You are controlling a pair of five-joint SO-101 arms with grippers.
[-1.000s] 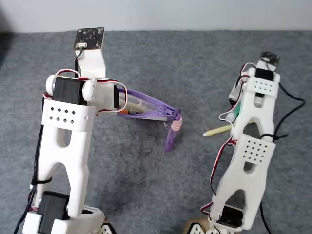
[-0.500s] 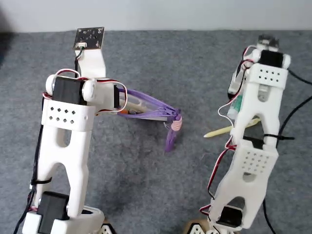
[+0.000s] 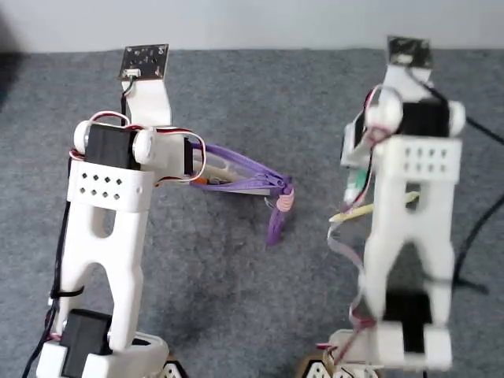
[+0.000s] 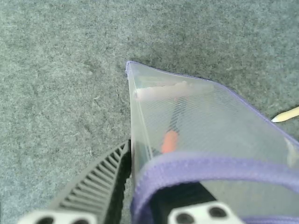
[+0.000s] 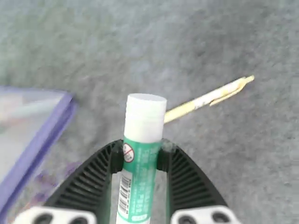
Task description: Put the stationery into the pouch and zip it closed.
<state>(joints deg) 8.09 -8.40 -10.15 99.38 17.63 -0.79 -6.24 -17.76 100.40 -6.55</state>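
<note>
Seen from above, the left arm holds the pouch [image 3: 240, 177] up off the grey worktop [image 3: 236, 94], its purple edge running out from that arm toward the right arm. A yellow pencil [image 3: 352, 213] lies on the worktop just beside the right arm, between it and the pouch's free end.

In the left wrist view, the left hand [image 4: 138, 161] is closed on the pouch's purple rim, one finger outside the clear wall and the other behind it. Beyond the hand, inside the pouch, lie an orange-tipped pen [image 4: 170, 140] and a pale stick [image 4: 161, 91].

In the right wrist view, the right hand [image 5: 142, 153] grips a green-and-white glue stick [image 5: 144, 135] by its body, the white cap pointing out past the fingertips. The pencil lies beyond the cap, and a corner of the pouch sits off to one side, apart from the hand.

The pouch hangs from one pinched edge, so its mouth probably sags narrow; the glue stick may catch the rim and slip from the grip, or push the pouch out of the left hand. The right arm may also nudge the pencil away.
</note>
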